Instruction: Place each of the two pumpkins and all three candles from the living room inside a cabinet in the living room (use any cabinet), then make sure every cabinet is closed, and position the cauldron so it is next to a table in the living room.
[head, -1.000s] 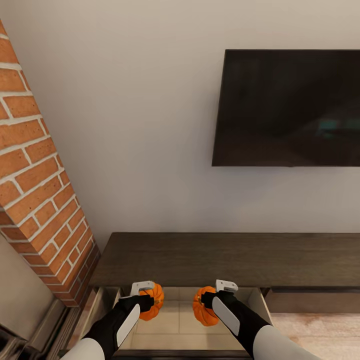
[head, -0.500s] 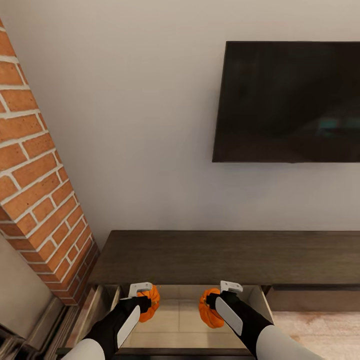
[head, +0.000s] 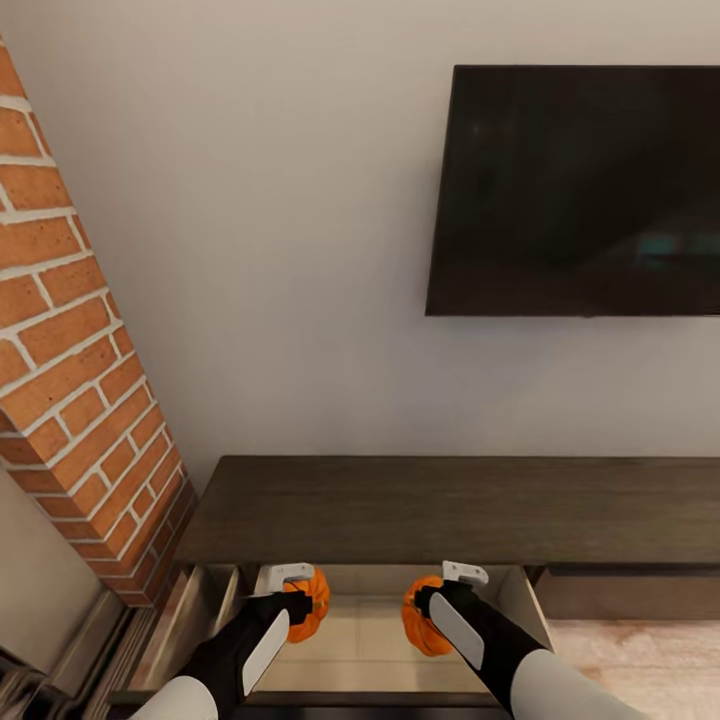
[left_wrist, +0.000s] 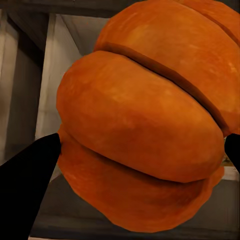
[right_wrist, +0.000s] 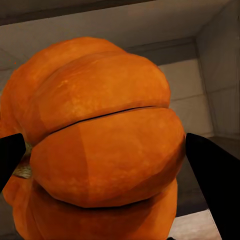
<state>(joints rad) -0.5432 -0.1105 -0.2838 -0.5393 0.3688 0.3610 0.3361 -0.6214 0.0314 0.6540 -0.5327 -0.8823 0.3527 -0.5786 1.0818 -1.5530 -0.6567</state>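
The left gripper (head: 297, 600) is clamped on one pumpkin (head: 310, 604), its black fingers (left_wrist: 27, 170) pressing both flanks in the left wrist view; the right gripper (head: 432, 600) is clamped the same way on the other pumpkin (head: 418, 615), fingers (right_wrist: 212, 170) on either side of it; both pumpkins hang over the pale inside of an open drawer (head: 365, 640) of the long dark-brown cabinet (head: 450, 510), well apart from each other; a dark television (head: 580, 190) hangs on the wall above; a brick column (head: 70, 370) stands to the left.
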